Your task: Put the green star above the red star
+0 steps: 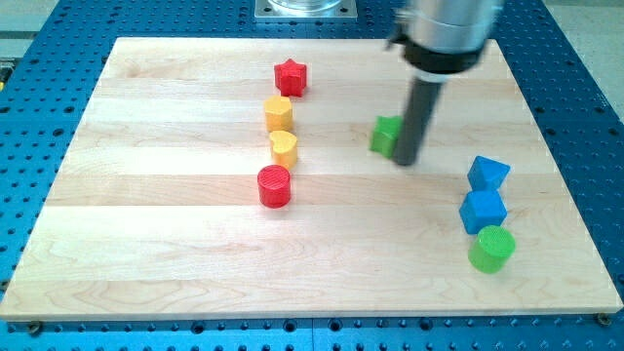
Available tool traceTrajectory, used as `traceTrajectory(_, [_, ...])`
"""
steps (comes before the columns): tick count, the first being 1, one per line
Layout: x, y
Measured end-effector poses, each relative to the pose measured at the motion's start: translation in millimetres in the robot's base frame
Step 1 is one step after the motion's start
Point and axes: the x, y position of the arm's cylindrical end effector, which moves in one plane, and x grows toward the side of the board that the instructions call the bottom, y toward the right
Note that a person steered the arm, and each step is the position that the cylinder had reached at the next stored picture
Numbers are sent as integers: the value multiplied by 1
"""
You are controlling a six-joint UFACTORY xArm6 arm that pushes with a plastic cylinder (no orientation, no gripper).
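1. Nearest the view's bottom sits a smooth green plastic cylinder (490,249), well to the right of the red star and lower.
2. Red plastic star (290,76) lies near the top of the pale wooden board (146,234).
3. Green plastic star (386,135), partly hidden, sits right of the red star and lower.
4. My tip (406,161), a plain dark rod without jaws, touches the green star's right side.
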Motion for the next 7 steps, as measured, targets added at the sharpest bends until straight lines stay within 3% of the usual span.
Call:
traceTrajectory(1, [-54,-20])
traceTrajectory(2, [-77,-21])
traceTrajectory(3, [-51,-43])
traceTrajectory(4, [-59,-69])
traceTrajectory(6, [-135,-34])
traceTrajectory(7, [-150,0])
